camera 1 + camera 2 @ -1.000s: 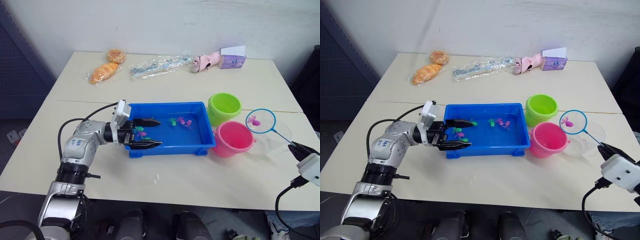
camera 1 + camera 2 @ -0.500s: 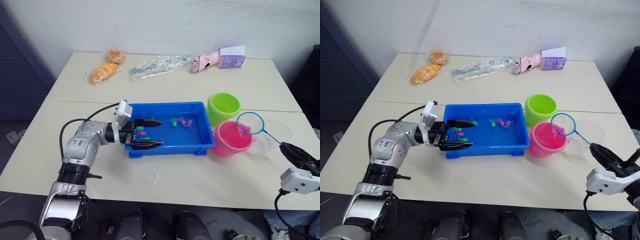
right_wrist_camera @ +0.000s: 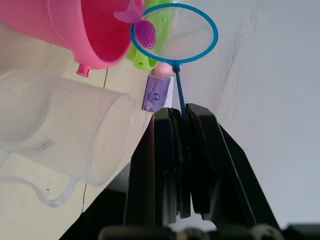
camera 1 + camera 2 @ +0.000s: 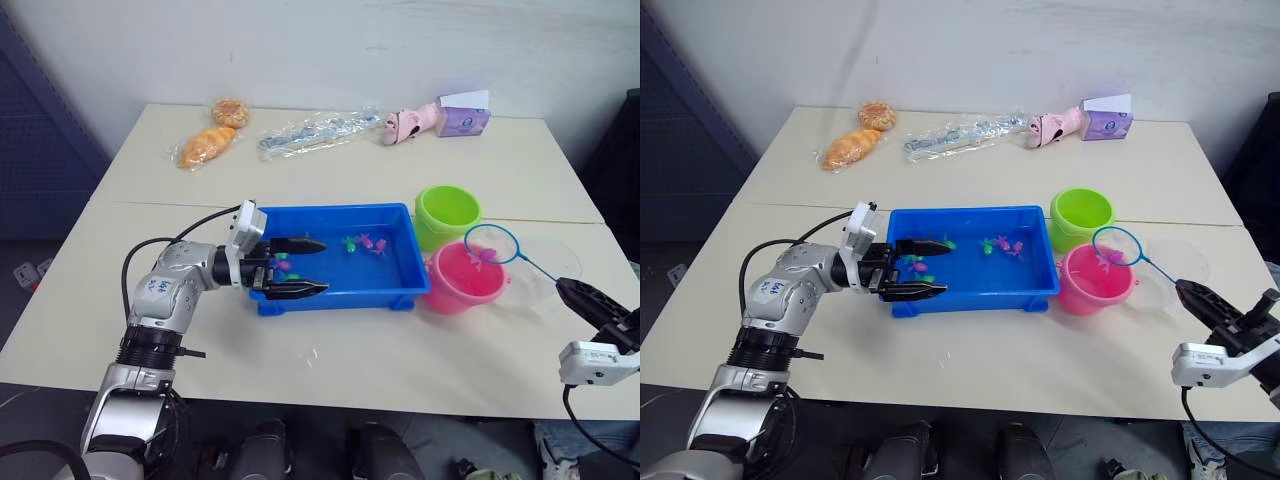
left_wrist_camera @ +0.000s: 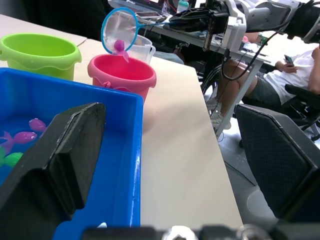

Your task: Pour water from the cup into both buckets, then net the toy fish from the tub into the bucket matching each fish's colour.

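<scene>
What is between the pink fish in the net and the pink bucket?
Nothing visible. The net, held in the right gripper, hangs over the pink bucket with the pink fish at its rim, and only open air lies between fish and bucket.

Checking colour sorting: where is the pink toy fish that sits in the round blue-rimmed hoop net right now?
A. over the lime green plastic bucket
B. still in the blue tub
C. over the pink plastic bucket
C: the pink toy fish hangs in the net at the pink bucket's rim.

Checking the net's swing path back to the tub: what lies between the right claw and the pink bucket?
The clear cup stands between the right claw and the pink bucket, seen in the right eye view.
</scene>
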Tool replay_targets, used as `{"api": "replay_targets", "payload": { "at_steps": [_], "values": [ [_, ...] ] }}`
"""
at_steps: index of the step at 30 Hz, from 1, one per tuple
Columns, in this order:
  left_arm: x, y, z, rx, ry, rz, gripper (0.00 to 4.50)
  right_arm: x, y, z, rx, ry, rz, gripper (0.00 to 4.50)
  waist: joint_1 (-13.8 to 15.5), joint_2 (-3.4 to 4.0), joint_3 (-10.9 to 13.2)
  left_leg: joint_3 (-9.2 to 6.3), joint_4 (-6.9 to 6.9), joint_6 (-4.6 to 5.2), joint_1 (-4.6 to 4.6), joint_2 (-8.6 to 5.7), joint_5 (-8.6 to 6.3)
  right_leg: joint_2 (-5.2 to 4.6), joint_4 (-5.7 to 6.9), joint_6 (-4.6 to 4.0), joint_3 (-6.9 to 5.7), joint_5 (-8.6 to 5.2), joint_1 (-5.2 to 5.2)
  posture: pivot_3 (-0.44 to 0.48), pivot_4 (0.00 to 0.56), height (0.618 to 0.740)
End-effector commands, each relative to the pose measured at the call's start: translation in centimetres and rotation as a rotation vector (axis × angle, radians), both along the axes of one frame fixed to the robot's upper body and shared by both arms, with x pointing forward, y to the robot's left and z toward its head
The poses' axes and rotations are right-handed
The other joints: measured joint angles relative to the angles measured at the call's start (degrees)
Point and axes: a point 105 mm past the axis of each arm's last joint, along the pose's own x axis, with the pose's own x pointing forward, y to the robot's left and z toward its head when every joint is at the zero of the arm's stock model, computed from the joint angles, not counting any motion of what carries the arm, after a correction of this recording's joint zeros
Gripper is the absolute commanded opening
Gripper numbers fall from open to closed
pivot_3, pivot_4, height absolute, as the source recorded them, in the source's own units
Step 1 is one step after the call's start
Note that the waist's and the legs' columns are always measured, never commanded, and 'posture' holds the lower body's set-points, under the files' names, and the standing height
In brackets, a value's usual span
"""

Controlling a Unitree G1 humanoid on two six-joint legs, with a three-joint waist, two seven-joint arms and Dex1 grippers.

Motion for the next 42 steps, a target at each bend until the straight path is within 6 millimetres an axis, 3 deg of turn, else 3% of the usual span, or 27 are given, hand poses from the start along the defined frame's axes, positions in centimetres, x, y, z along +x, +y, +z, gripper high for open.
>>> {"api": "replay_targets", "payload": {
  "at_steps": [1, 6, 10, 13, 17, 22, 24, 26, 28, 33, 36, 39, 42],
  "values": [
    [-0.4, -0.6, 0.5, -0.011, -0.041, -0.02, 4.43, 0.2, 0.6, -0.2, 0.006, -0.001, 0.024, 0.0, 0.04, 0.0, 0.0, -0.01, 0.0, 0.0, 0.0, 0.0, 0.0, 0.0, 0.0, 0.0, -0.01, 0.0, 0.0, 0.0, 0.15, 0.74],
    [-0.5, -0.7, 0.5, -0.003, -0.059, -0.029, 4.43, -0.3, 0.5, 1.4, 0.023, -0.069, 0.005, 0.0, 0.1, 0.02, -0.01, 0.0, -0.01, 0.01, -0.03, -0.01, 0.0, 0.0, 0.0, 0.0, -0.01, 0.0, -0.01, 0.0, 0.15, 0.74],
    [-0.6, -0.5, 0.3, 0.004, -0.058, -0.028, 4.43, -0.6, 1.4, -0.9, 0.053, 0.016, 0.026, 0.0, 0.05, 0.02, -0.01, -0.02, 0.0, 0.01, 0.0, 0.0, 0.0, 0.0, 0.0, 0.0, -0.01, 0.0, 0.02, 0.0, 0.15, 0.74],
    [-0.6, -0.5, 0.3, 0.008, -0.062, -0.029, 4.43, -0.4, 0.7, 0.1, 0.064, -0.037, -0.014, 0.0, -0.02, 0.03, -0.02, 0.0, -0.01, 0.01, 0.0, 0.0, 0.01, 0.0, 0.0, 0.0, 0.0, 0.0, 0.01, 0.0, 0.15, 0.74],
    [-0.6, -0.5, 0.3, 0.014, -0.065, -0.031, 4.43, -0.8, 1.4, -1.4, 0.064, 0.021, 0.013, 0.0, 0.03, 0.03, -0.02, 0.02, 0.0, 0.02, 0.03, 0.0, 0.02, 0.0, 0.01, 0.0, 0.02, 0.0, 0.02, 0.0, 0.15, 0.74],
    [-0.4, -0.4, 0.7, 0.004, -0.069, -0.017, 4.43, -0.1, 0.2, 1.4, 0.066, -0.098, -0.042, 0.0, -0.06, 0.03, -0.02, 0.02, 0.0, 0.02, 0.03, 0.0, 0.02, 0.0, 0.0, 0.0, 0.03, 0.0, 0.02, 0.0, 0.15, 0.74],
    [-0.5, -0.5, 0.5, 0.006, -0.066, -0.019, 4.43, 0.0, 0.6, 0.4, 0.064, -0.069, -0.032, 0.0, -0.02, 0.03, -0.02, 0.02, 0.0, 0.01, 0.04, 0.0, 0.03, 0.0, 0.01, 0.0, 0.03, 0.0, 0.02, 0.0, 0.15, 0.74],
    [-0.6, -0.7, 0.3, 0.005, -0.062, -0.024, 4.43, -0.2, 1.0, -1.9, 0.083, 0.014, -0.024, 0.0, 0.05, 0.03, -0.02, -0.01, -0.02, -0.01, 0.06, 0.01, 0.04, 0.01, 0.02, 0.0, 0.01, 0.0, 0.05, 0.0, 0.15, 0.74],
    [-0.7, -0.8, 0.2, 0.005, -0.061, -0.027, 4.43, -0.3, 1.4, -2.4, 0.093, 0.031, -0.012, 0.0, 0.08, 0.03, -0.02, -0.03, -0.05, -0.01, 0.06, 0.01, 0.04, 0.01, 0.0, 0.0, 0.0, 0.0, 0.06, 0.0, 0.15, 0.74],
    [-0.6, -0.7, 0.3, 0.002, -0.064, -0.017, 4.43, 0.2, 0.7, 2.7, 0.089, -0.125, -0.02, 0.0, -0.05, 0.06, -0.02, 0.01, 0.01, 0.04, 0.06, -0.03, 0.05, -0.02, 0.0, 0.0, 0.02, 0.0, 0.09, 0.0, 0.15, 0.74],
    [-0.6, -0.6, 0.3, 0.002, -0.064, -0.012, 4.43, 0.0, 0.7, 3.5, 0.089, -0.146, -0.014, 0.0, -0.03, 0.05, -0.01, 0.0, -0.08, 0.03, 0.28, -0.01, 0.05, 0.0, -0.04, 0.0, 0.01, 0.0, 0.28, 0.0, 0.15, 0.74],
    [-0.5, -0.6, 0.3, -0.002, -0.065, -0.004, 4.43, 0.1, 0.6, 1.9, 0.099, -0.111, -0.048, 0.0, 0.02, 0.05, -0.01, -0.02, -0.23, -0.03, 0.62, 0.0, 0.01, 0.01, -0.13, 0.01, 0.01, -0.01, 0.59, 0.0, 0.15, 0.74],
    [-0.6, -0.7, 0.3, -0.004, -0.064, -0.004, 4.43, 0.0, 0.4, -2.8, 0.104, 0.049, -0.089, 0.0, 0.01, 0.05, -0.01, 0.0, -0.22, -0.01, 0.61, -0.01, 0.0, -0.01, -0.15, 0.01, 0.03, -0.01, 0.6, 0.0, 0.15, 0.74]
  ]
}}
